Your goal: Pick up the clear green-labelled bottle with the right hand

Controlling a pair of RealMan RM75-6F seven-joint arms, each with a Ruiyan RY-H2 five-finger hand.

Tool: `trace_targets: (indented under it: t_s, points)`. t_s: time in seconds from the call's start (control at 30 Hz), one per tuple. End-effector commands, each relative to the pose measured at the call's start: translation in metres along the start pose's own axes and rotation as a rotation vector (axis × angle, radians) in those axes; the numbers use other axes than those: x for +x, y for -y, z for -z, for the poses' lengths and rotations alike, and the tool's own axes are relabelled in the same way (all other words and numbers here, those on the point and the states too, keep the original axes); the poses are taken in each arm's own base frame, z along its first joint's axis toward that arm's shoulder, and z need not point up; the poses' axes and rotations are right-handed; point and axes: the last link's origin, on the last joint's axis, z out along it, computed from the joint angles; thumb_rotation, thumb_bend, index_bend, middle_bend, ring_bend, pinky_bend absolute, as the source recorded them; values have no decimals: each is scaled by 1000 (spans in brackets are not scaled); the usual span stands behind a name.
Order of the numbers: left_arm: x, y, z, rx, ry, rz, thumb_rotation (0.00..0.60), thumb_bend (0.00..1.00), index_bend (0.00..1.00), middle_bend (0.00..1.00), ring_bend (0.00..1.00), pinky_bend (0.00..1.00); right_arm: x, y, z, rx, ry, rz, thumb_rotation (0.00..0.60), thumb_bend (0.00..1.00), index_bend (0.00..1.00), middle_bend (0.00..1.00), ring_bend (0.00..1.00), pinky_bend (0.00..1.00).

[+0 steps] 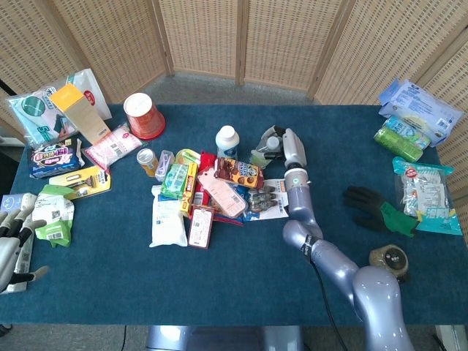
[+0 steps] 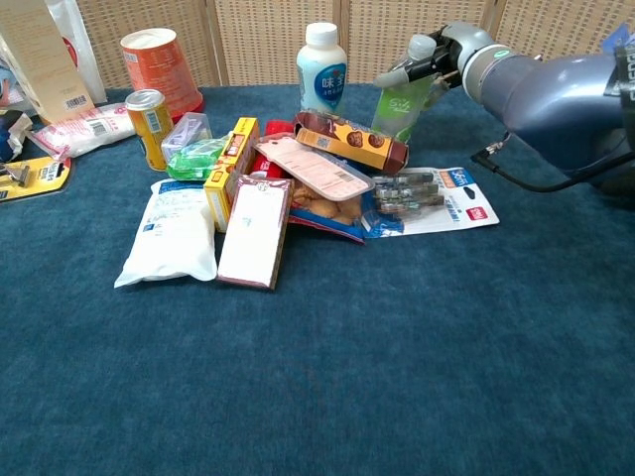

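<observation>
Gripping one clear green-labelled bottle (image 2: 405,97) near its white cap, the right hand (image 2: 444,58) has its fingers curled around the neck; the bottle tilts toward the arm, just beside the brown cookie box (image 2: 351,140), at the far edge of the clutter on the blue table (image 2: 397,377). Its pale green label carries small print too fine to read. One white bottle (image 2: 321,67) with a blue label stands upright nearby, alongside one yellow can (image 2: 150,126) and one red cup (image 2: 158,59). The left hand (image 1: 10,245) hovers above the table's near-left corner, fingers loosely apart, holding nothing.
</observation>
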Motion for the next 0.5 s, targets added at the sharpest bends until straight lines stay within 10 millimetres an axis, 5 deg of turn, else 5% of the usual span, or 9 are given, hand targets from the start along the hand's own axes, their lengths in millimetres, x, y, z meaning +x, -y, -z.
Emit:
trace_targets:
  t_s: [0.03,0.3,0.5]
  points:
    - [1,-1,1,-10,1,7,600,0,237,0,0,0,22,6,1,34,-53,4,600,39,574,861,500,748]
    - [5,1,3,-42,7,44,600,0,237,0,0,0,75,41,27,120,-158,16,600,46,579,864,501,748]
    - [10,6,2,-49,3,68,600,0,237,0,0,0,111,87,55,184,-217,35,600,47,580,865,501,748]
